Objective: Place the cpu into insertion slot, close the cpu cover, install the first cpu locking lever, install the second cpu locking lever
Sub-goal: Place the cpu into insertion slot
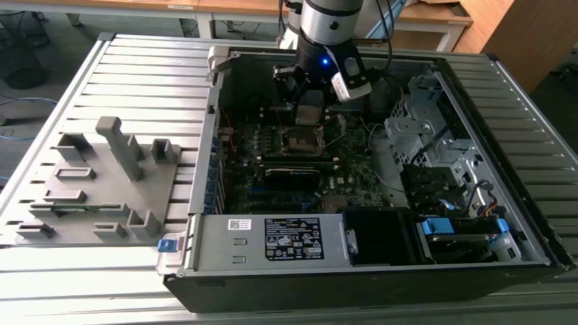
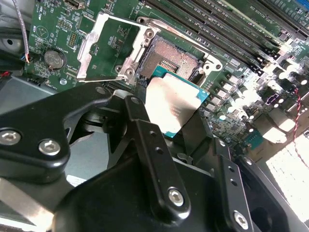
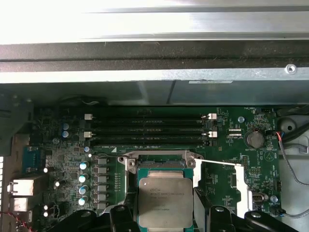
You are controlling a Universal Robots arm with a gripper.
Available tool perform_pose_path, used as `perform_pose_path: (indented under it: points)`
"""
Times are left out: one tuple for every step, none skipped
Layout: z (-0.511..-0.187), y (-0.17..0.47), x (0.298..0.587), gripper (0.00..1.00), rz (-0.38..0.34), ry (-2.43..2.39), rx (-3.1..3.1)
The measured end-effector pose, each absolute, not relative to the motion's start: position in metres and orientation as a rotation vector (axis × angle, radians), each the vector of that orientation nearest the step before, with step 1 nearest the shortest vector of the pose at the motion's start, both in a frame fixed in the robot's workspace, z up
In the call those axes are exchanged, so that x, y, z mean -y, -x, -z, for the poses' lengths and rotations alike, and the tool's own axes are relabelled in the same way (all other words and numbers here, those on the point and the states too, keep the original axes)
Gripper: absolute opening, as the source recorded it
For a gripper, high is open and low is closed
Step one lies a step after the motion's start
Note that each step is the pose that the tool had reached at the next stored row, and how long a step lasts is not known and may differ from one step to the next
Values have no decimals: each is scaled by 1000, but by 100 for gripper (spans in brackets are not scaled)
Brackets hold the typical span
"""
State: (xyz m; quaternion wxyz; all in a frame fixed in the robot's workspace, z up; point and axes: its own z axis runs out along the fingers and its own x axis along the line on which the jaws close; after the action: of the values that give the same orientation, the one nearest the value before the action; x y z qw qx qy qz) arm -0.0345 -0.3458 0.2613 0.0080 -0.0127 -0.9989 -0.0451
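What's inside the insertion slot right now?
In the second wrist view, the insertion slot shows bare contacts, with nothing seated where visible. One edge is hidden behind the cpu, held by the gripper.

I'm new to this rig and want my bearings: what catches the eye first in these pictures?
In the exterior view, the arm's gripper reaches down into an open computer case. In the second wrist view it grips the cpu by its edges, close to the bare insertion slot but not seated in it. The cpu cover lies swung open beside the slot.
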Motion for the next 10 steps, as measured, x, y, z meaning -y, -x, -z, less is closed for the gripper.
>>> perform_pose_path:
  points:
    - [-261, 35, 346, 54, 141, 39, 3123]
    - [-260, 35, 346, 54, 141, 39, 3123]
    - [-258, 35, 346, 54, 141, 38, 3124]
    - [-257, 35, 346, 54, 141, 38, 3124]
    - [-256, 35, 346, 54, 141, 37, 3124]
    - [-254, 35, 346, 54, 141, 37, 3124]
    - [-253, 35, 346, 54, 140, 37, 3124]
    - [-253, 35, 346, 54, 139, 37, 3124]
    - [-253, 35, 346, 54, 138, 37, 3124]
    - [-252, 35, 346, 54, 138, 37, 3124]
